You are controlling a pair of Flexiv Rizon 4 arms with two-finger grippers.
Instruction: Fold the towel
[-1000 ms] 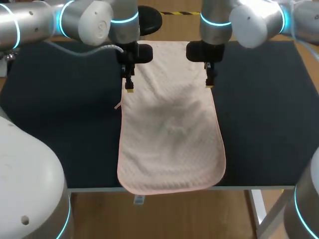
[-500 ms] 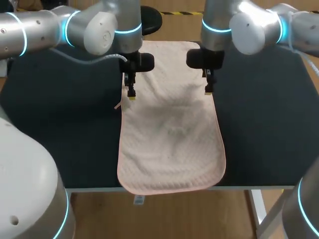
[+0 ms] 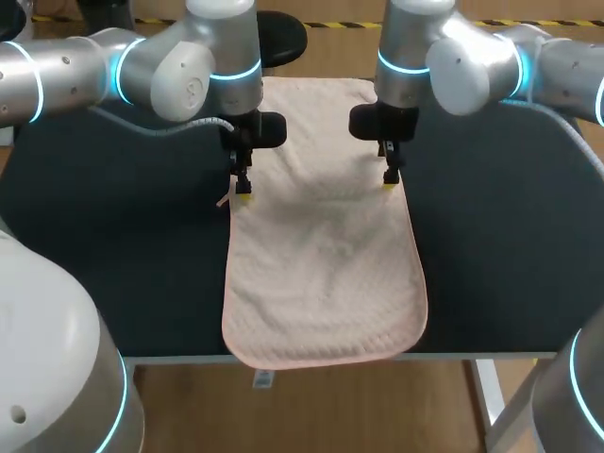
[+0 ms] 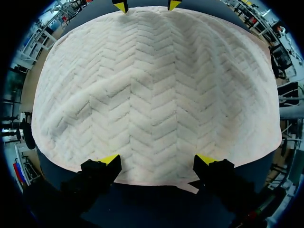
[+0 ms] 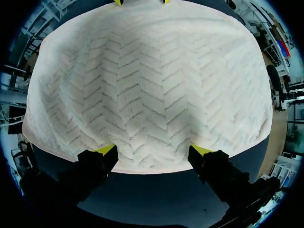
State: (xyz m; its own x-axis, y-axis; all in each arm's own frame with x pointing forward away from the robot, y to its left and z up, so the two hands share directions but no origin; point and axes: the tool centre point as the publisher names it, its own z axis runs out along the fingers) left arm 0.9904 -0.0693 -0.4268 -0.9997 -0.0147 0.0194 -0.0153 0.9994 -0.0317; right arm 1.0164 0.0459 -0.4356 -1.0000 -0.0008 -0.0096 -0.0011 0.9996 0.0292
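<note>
Head view, item one: towel (image 3: 326,255), pale and herringbone-woven. It lies flat and lengthwise on the dark table (image 3: 113,264), with its near hem drooping just over the front edge. Mild ripples cross the far half.

Item two: left gripper (image 3: 243,193), pointing down at the towel's left long edge, in the far half. The left wrist view shows its fingers parted, both yellow tips poised at that hem and spaced along it, with nothing pinched. A small cloth tab (image 4: 189,183) pokes out beside one finger.

Item three: right gripper (image 3: 388,179), directly opposite at the right long edge. The right wrist view shows its fingers likewise spread at the hem, holding nothing. From where I stand I cannot tell whether any tip actually presses the cloth.

Step in hand, by my reckoning: seizing both long edges at matching points, ready for the first fold.

Notes for doing it well:
- Sink both pairs of tips enough to catch the hem itself, not the loose pile above it.
- Close both together and level, so the lift stays square.
- Keep the tab out of the pinch.
- Carry both sides evenly so the fold line runs straight across.
</note>
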